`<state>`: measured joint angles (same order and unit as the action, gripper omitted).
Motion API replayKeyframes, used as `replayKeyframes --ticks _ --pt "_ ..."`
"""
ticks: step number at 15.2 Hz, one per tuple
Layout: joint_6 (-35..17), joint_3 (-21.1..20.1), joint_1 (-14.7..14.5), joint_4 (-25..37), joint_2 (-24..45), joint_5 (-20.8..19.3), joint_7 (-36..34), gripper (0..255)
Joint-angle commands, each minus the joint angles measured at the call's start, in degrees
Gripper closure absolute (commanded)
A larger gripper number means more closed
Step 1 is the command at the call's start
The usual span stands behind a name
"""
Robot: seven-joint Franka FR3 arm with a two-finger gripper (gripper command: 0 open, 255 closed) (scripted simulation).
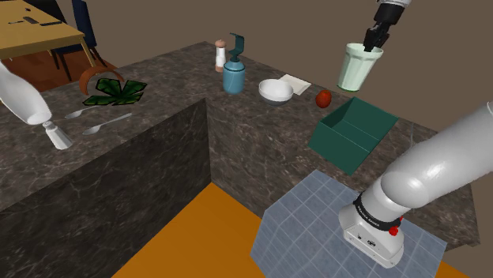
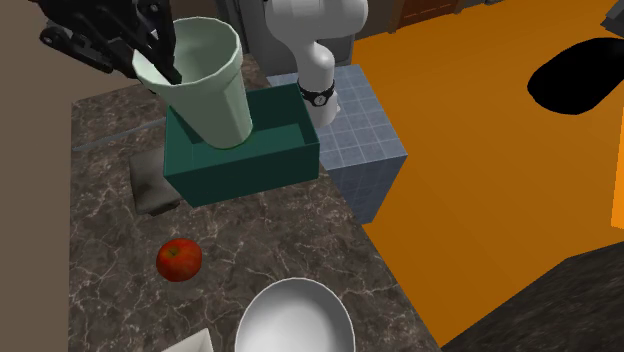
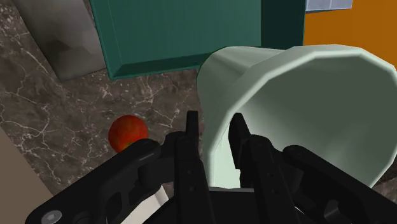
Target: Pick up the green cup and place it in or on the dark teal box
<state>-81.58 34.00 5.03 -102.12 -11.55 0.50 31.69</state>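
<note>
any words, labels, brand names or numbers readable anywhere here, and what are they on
No text can be read anywhere.
Black band near the arm's base: faint white marks, too small to read.
Pale green cup: plain, no label.
Teal box: plain, no label.
White bowl: plain, no label.
</note>
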Motion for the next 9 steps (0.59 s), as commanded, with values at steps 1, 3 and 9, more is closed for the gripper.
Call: replayKeyframes --ticks 1,3,9 --pt "1.2 -0.4 0.7 -2.3 -4.2 -2.2 -0.2 255" --pt "2.4 -0.8 1.6 -4.5 -8.1 -4.2 -0.2 255" --pt "5.7 -1.7 4.4 -9.6 -17.3 -8.7 0.4 255"
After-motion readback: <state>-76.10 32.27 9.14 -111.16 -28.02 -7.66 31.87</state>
